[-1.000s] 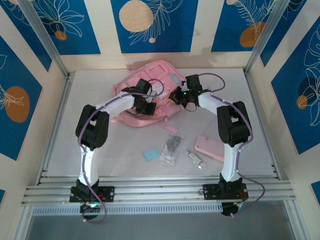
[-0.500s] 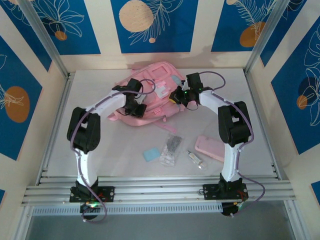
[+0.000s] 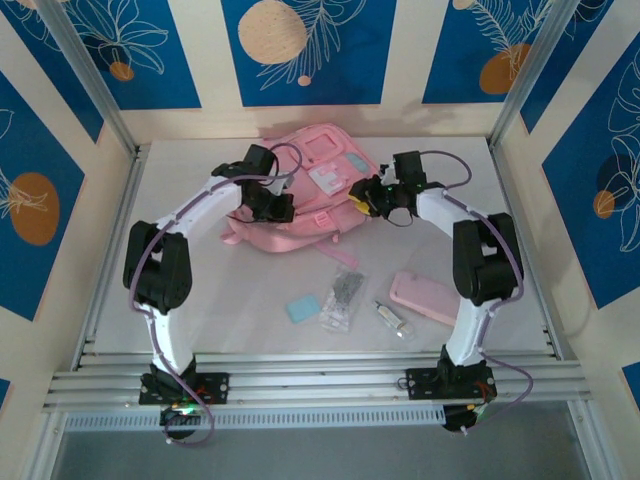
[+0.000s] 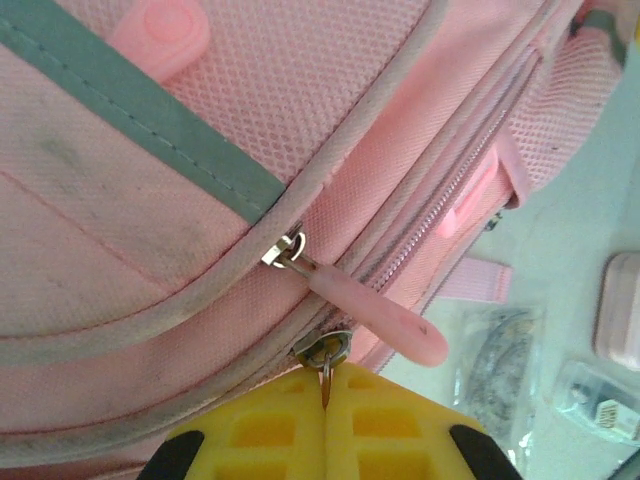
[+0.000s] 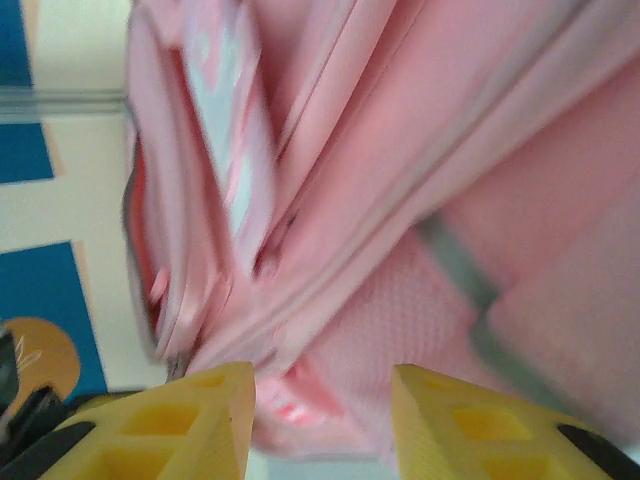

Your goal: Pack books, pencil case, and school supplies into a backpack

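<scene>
The left arm extends from its base at the near-left edge of the worktop (image 3: 200,300) to the left flank of the backpack (image 3: 318,190). The backpack lies at the far centre of the worktop, with its pale blue/white patch facing up.

The left fingers (image 3: 270,207) sit at the backpack's near-left edge. In the left wrist view they are pressed together and clamped on the metal zipper ring (image 4: 324,355) of a slider on the lower zip line. Just above that slider, a second slider carries a pink pull tab (image 4: 378,318). The tab lies free against the fabric, angled down to the right.

Four items lie on the worktop nearer the arm bases than the backpack:
- The light blue pad (image 3: 302,309) lies flat.
- The clear plastic bag (image 3: 343,298), with dark bits inside, lies just beside the pad.
- The whitish tube (image 3: 393,319) lies near the bag.
- The pencil case (image 3: 422,297) lies close to the right arm's lower links.

The right fingers (image 3: 367,197) are at the backpack's right flank. In the right wrist view they stand apart, with pink backpack fabric in and beyond the gap. That view is blurred, so contact with the fabric cannot be told.
</scene>
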Robot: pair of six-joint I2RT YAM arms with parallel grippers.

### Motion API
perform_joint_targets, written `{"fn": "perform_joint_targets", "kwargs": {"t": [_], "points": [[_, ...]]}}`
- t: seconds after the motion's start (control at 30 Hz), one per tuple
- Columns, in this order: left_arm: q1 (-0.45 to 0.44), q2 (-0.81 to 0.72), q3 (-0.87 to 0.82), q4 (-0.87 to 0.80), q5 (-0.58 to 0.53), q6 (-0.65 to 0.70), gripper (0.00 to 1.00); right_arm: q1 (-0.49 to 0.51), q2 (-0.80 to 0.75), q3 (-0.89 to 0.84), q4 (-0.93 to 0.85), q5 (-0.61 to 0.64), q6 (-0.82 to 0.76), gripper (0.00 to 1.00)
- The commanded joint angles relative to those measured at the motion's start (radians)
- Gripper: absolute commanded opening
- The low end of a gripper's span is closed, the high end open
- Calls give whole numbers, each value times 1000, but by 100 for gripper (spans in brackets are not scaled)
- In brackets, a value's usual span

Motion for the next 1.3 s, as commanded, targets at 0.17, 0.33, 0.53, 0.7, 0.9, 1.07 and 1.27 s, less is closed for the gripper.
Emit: {"fn": "perform_joint_targets", "kwargs": {"t": [0.17, 0.33, 0.53, 0.7, 0.9, 1.07, 1.27], "points": [[-85, -7, 91, 80, 171, -85, 0, 87, -77, -169, 272, -150, 253, 50], [-120, -21, 102, 95, 180, -94, 0, 144, -51, -173, 328, -85, 315, 65], [-129, -47, 56, 52, 153, -62, 0, 146, 56, -132, 416, -16, 355, 16], [-95, -101, -50, -51, -9, 5, 0, 129, 34, -133, 378, 2, 273, 0], [33, -162, -180, -90, -188, 34, 0, 91, -57, -143, 238, 34, 112, 0], [83, -163, -154, -44, -315, 59, 0, 63, -47, -61, 77, -86, -107, 0], [31, -130, -116, -34, -141, 76, 0, -28, 70, 146, -170, -169, -392, 0]]}}
